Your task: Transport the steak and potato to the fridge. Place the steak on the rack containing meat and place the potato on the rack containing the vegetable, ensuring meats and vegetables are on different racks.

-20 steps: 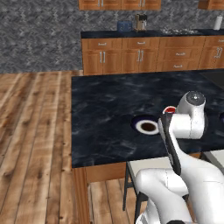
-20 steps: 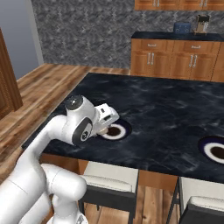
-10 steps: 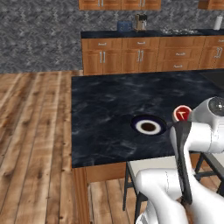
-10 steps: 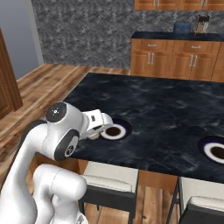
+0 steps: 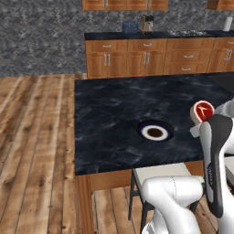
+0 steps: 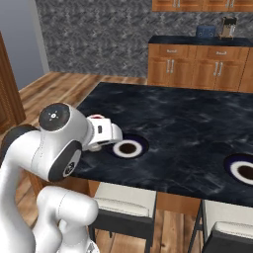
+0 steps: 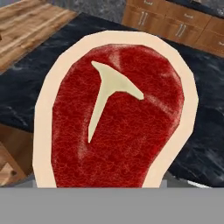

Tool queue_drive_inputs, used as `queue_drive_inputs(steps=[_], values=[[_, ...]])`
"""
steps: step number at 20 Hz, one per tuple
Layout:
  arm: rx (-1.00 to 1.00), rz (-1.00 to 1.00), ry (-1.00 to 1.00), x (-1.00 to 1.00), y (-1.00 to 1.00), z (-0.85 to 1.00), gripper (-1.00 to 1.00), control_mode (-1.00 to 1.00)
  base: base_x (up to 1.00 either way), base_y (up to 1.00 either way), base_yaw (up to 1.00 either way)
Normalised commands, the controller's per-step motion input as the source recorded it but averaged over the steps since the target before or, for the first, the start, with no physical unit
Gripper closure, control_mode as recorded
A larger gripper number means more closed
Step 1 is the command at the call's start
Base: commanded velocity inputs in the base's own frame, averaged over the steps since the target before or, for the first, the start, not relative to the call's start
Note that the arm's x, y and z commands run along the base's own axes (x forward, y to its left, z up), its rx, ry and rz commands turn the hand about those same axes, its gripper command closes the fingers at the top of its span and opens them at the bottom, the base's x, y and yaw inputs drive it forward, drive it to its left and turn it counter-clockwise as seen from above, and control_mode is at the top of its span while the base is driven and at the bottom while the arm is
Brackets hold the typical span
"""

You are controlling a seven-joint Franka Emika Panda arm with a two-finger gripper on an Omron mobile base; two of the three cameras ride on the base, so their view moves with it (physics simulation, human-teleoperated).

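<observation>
The steak point(image 7: 113, 118), a raw red slab with a pale fat rim and a whitish T-shaped streak, stands close up in the hand view and hides my fingertips. It hangs above the dark island counter point(image 5: 114, 114), with my gripper point(image 5: 200, 122) shut on it. From the left base it is a red disc point(image 5: 202, 111) just right of the empty plate point(image 5: 155, 131). From the right base only a red edge of the steak point(image 6: 98, 117) peeks over my white hand, left of that plate point(image 6: 127, 147). The potato and the fridge are out of view.
A second dark-rimmed plate point(image 6: 244, 170) lies at the counter's right end. Stools point(image 6: 123, 205) are tucked under the counter's near edge. Wooden cabinets point(image 5: 151, 57) with small appliances line the back wall. Open wooden floor point(image 5: 32, 151) lies left of the island.
The arm has swung back toward the counter's near edge, carrying the steak away from the plate. The plate and counter have not moved.
</observation>
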Motion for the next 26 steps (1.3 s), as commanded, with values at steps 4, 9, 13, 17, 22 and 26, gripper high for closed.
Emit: queue_drive_inputs(steps=[4, 9, 13, 17, 22, 26], values=[[0.17, -0.23, 0.00, -0.40, 0.12, 0.17, 1.00, -1.00, 0.00, 0.00, 0.00], [0.10, -0.25, 0.00, -0.06, 0.37, 0.01, 1.00, -1.00, 0.00, 0.00, 0.00], [0.03, -0.07, -0.03, -0.14, 0.27, 0.07, 1.00, -1.00, 0.00, 0.00, 0.00], [0.00, -0.04, -0.10, -0.34, 0.20, 0.30, 1.00, -1.00, 0.00, 0.00, 0.00], [0.00, 0.00, -0.04, -0.47, 0.00, 0.44, 1.00, -1.00, 0.00, 0.00, 0.00], [0.00, 0.00, -0.09, -0.47, 0.07, 0.51, 1.00, -1.00, 0.00, 0.00, 0.00]])
